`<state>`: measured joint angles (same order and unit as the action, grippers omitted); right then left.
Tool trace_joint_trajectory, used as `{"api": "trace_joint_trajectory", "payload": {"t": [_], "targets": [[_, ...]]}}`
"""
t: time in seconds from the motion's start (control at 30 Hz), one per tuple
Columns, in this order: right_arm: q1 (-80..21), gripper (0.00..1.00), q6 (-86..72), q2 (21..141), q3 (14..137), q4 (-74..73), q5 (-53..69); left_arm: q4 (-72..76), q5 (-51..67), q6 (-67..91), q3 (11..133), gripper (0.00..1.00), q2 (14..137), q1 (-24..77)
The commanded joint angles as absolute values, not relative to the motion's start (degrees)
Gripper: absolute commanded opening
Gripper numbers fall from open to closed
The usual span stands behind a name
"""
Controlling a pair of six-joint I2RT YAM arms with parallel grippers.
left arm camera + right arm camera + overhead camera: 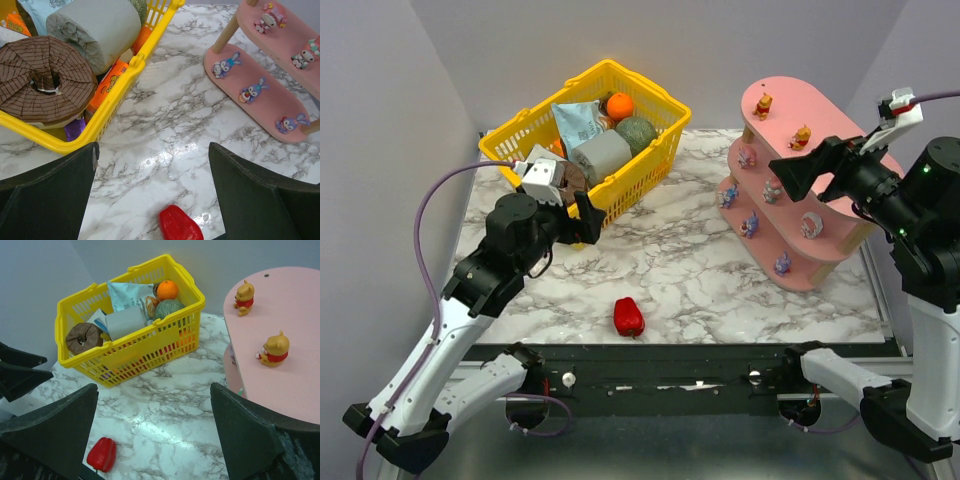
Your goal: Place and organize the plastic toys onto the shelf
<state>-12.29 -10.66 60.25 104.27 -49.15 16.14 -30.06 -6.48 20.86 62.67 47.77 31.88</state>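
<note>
Right gripper: jaws spread wide, empty, up beside the shelf's top board; can't tell if it overhangs the edge. Two orange bear toys stand on that top board. Pinkish toys sit on the middle board and blue rabbit toys on the bottom one. Left gripper: also wide, empty, well left of the shelf by the yellow basket. Red pepper lies on the table, left of the shelf.

Yellow basket at back-left of marble table, holding orange, grey roll, packets. Red pepper alone near front edge.
</note>
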Motion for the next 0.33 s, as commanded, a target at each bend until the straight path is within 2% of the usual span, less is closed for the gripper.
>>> {"api": "trace_joint_trajectory", "payload": {"t": [0.0,0.3], "targets": [[-12.2,1.0,-11.3,58.8,102.7,-52.2,16.7,-31.7,-8.4,20.8,65.0,0.99,47.3,31.6],[-12.3,1.0,-10.0,57.3,99.9,-49.8,13.1,-32.9,-8.3,19.4,67.2,0.99,47.7,31.6]]}}
